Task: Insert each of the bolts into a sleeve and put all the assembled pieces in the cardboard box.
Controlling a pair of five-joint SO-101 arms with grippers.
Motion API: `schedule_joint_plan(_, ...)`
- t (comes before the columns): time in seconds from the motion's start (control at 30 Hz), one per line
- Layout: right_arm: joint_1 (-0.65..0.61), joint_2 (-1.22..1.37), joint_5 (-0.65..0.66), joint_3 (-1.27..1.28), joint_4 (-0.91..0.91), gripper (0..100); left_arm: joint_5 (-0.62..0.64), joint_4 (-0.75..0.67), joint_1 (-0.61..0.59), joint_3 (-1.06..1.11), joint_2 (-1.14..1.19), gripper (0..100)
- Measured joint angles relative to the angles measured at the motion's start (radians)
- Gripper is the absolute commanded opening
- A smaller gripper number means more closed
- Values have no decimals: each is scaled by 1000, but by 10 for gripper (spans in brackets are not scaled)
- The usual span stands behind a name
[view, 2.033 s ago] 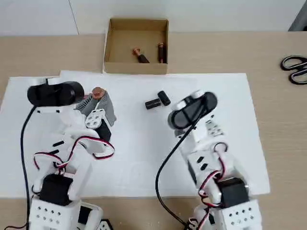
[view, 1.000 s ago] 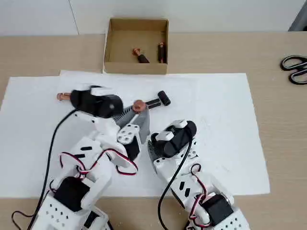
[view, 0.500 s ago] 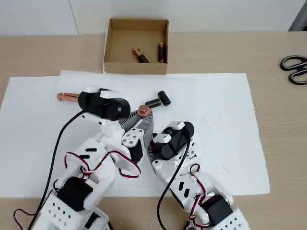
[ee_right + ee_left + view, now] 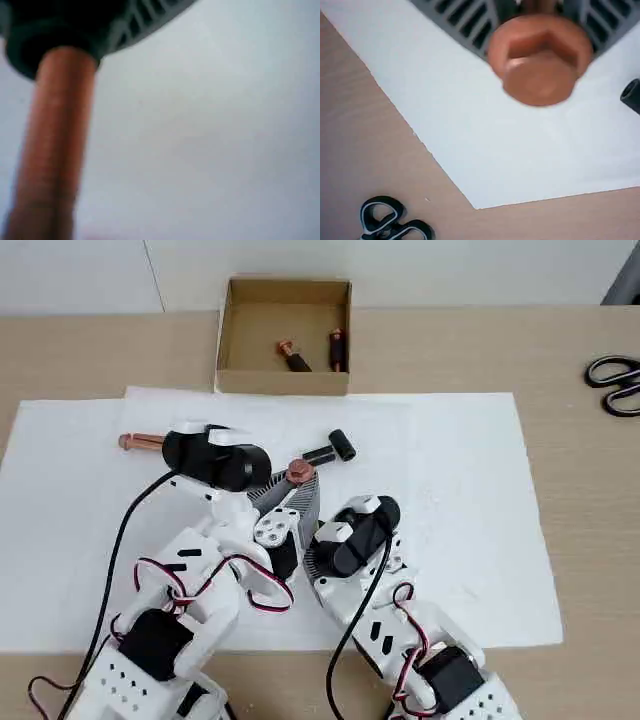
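Clenched in the left claw: a copper bolt, head up, over the paper, near two black sleeves. Right claw close beside it, gripping a third sleeve. Second bolt on the paper; two assembled pieces in the cardboard box.

held bolt: head up | loose bolt: lying flat | sleeves: three, black | cardboard box: two assembled pieces

The left arm leans forward and inward, and the left gripper clamps a bolt head-up. The right arm folds low, angled toward it, its wrist just beside that gripper.
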Motion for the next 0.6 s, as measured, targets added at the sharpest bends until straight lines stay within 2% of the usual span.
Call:
schedule_joint_plan(0.23,-3,0,0,2,0,4,0,-55,-2,74,-9,6)
schedule_joint_plan(0.6,-3,0,0,2,-3,4,0,-60,2,84,-9,6)
